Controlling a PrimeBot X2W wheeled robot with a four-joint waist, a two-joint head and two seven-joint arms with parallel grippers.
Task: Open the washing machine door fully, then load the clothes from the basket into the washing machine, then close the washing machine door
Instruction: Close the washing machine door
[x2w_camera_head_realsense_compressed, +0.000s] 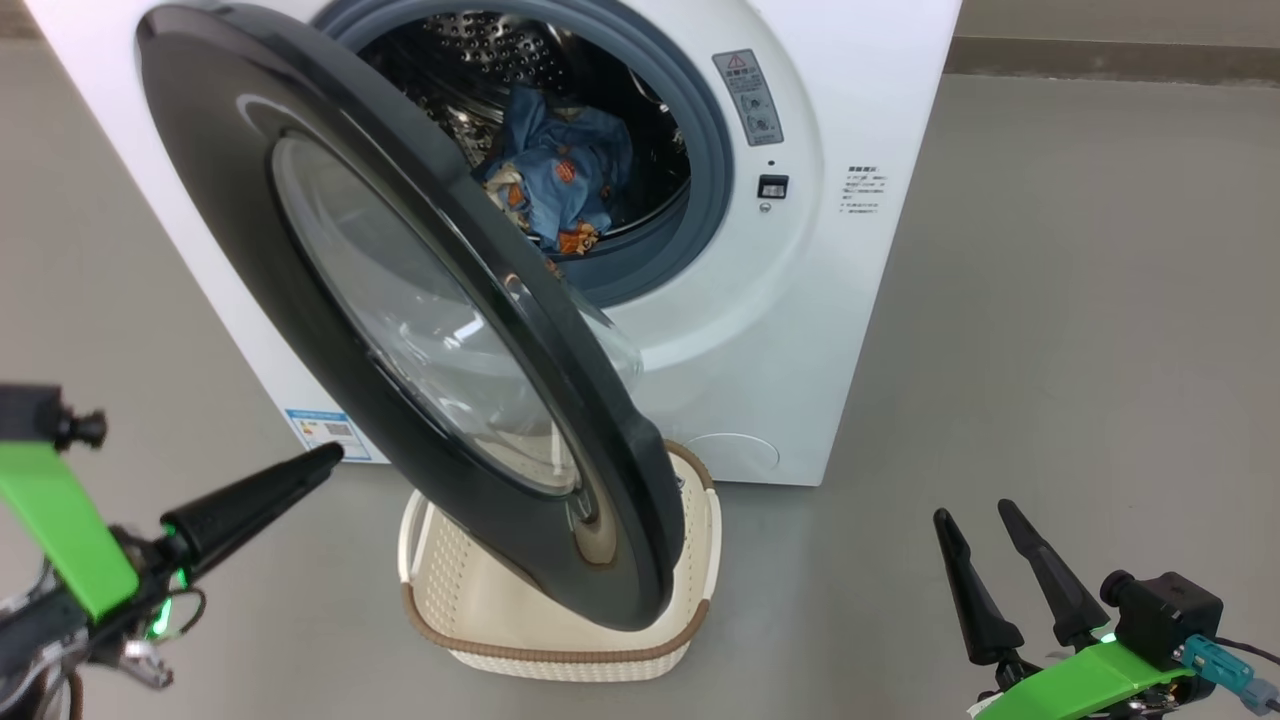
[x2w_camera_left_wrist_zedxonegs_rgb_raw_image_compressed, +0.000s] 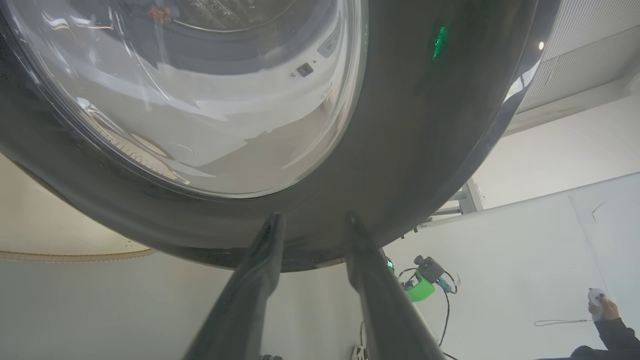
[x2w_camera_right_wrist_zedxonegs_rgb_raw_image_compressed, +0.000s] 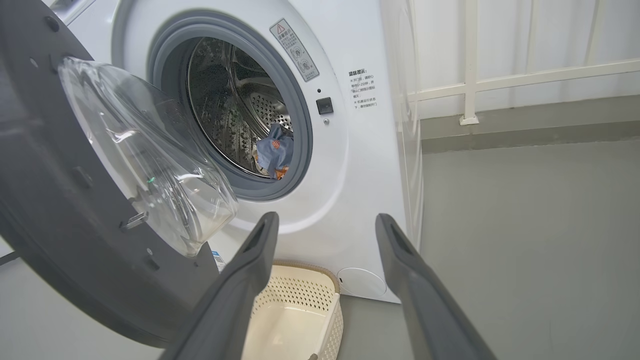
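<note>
- The washing machine (x2w_camera_head_realsense_compressed: 850, 330) is a white front-loader on a grey floor (x2w_camera_head_realsense_compressed: 1050, 350). Inside its steel drum (x2w_camera_right_wrist_zedxonegs_rgb_raw_image_compressed: 235, 115), ringed by a grey-blue gasket (x2w_camera_head_realsense_compressed: 715, 150), lie the clothes (x2w_camera_head_realsense_compressed: 560, 170): crumpled blue fabric with small orange and white prints, low in the drum near the front lip.
- The basket (x2w_camera_head_realsense_compressed: 560, 655), cream plastic with a brown rim, sits on the floor just in front of the machine. The right wrist view shows its pale inner floor bare.
- The washing machine door (x2w_camera_head_realsense_compressed: 200, 180) is partly open, hinged on the left and swung outwards. Its black rim and bulging glass bowl hang above the basket and cover the left part of the drum opening in the head view.
- The left hand (x2w_camera_left_wrist_zedxonegs_rgb_raw_image_compressed: 312, 220) is at the outer face of the door, with its two dark fingers parted and nothing between them. The tips are at the lower black rim. I cannot tell whether they touch it.
- The door stands between the left hand and the clothes.
- The right hand (x2w_camera_head_realsense_compressed: 972, 510) is low on the right, well apart from the machine. Its fingers are spread wide and hold nothing, and they point towards the drum and basket.
- Around the scene are a blue label sticker (x2w_camera_head_realsense_compressed: 325, 432) low on the machine front, a warning sticker (x2w_camera_head_realsense_compressed: 748, 97) beside the opening, and a white railing (x2w_camera_right_wrist_zedxonegs_rgb_raw_image_compressed: 470, 75) behind.
- A person's hand (x2w_camera_left_wrist_zedxonegs_rgb_raw_image_compressed: 600, 302) holds a small white object at the edge of the left wrist view.
</note>
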